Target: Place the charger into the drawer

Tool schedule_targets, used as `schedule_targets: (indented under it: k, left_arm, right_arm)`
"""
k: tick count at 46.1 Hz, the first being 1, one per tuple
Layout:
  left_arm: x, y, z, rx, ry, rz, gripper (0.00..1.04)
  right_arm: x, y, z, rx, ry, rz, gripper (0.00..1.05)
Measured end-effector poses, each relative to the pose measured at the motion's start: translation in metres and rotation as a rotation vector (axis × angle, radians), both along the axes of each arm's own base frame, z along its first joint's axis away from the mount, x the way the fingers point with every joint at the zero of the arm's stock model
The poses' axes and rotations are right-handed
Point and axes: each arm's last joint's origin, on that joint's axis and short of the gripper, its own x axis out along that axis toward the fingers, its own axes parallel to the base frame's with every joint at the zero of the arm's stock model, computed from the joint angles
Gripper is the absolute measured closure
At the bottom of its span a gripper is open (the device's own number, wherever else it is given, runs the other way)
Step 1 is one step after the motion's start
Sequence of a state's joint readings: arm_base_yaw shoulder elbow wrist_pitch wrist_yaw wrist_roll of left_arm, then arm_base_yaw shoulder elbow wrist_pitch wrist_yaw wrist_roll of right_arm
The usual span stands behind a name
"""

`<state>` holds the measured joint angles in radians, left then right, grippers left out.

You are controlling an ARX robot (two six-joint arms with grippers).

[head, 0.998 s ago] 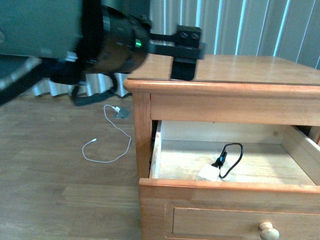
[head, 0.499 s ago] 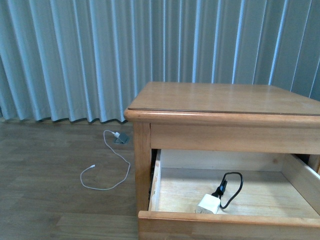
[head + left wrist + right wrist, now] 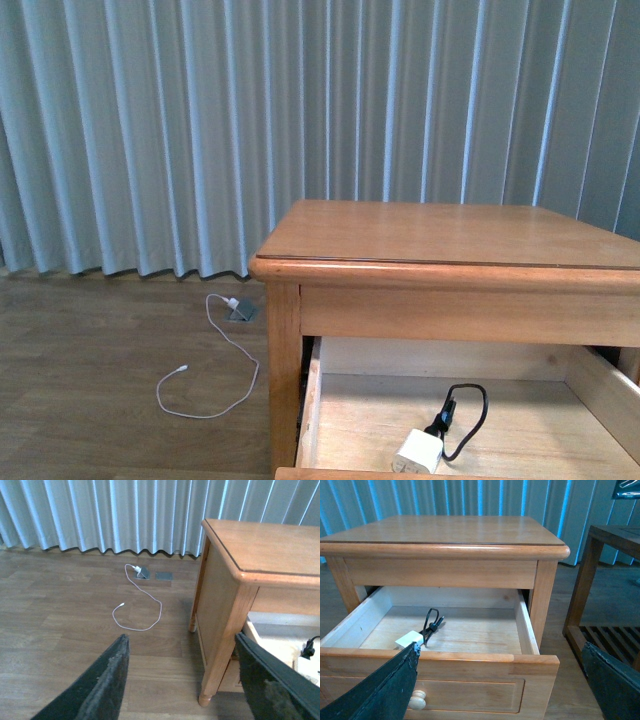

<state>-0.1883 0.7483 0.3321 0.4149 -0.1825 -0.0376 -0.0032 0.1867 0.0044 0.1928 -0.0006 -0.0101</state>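
Note:
The charger (image 3: 418, 452), a small white plug block with a black looped cable, lies inside the open upper drawer (image 3: 320, 400) of the nightstand. It also shows in the right wrist view (image 3: 409, 639), near the drawer's front wall (image 3: 485, 690). My right gripper (image 3: 500, 680) is open and empty, in front of the drawer front, with its round pale knob (image 3: 416, 698) beside one finger. My left gripper (image 3: 182, 680) is open and empty, off the nightstand's left front corner, above the floor. Neither arm shows in the front view.
A thin white cable (image 3: 210, 375) with a small plug lies on the wooden floor left of the nightstand (image 3: 450, 235), near grey floor sockets (image 3: 155, 575). Pale curtains hang behind. A dark wooden shelf unit (image 3: 605, 580) stands right of the nightstand.
The left arm, which filled the upper left of the front view a second ago, has left that view. The front view has tilted upward. The charger lies unmoved in the drawer.

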Motion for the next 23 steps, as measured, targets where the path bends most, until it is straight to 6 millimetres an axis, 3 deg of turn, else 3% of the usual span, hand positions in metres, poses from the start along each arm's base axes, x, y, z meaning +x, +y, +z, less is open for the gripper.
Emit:
schedule_targets:
  k: [10, 15, 23]
  left_arm:
    - [-0.019, 0.013, -0.029, 0.024, 0.006, -0.001, 0.84]
    - [-0.025, 0.017, -0.037, 0.026, 0.003, -0.012, 1.01]
    - [-0.034, 0.027, -0.047, 0.030, 0.000, 0.008, 1.01]
  right_arm:
    - [0.000, 0.000, 0.000, 0.000, 0.000, 0.000, 0.08]
    - [0.000, 0.000, 0.000, 0.000, 0.000, 0.000, 0.08]
    - [0.000, 0.000, 0.000, 0.000, 0.000, 0.000, 0.08]
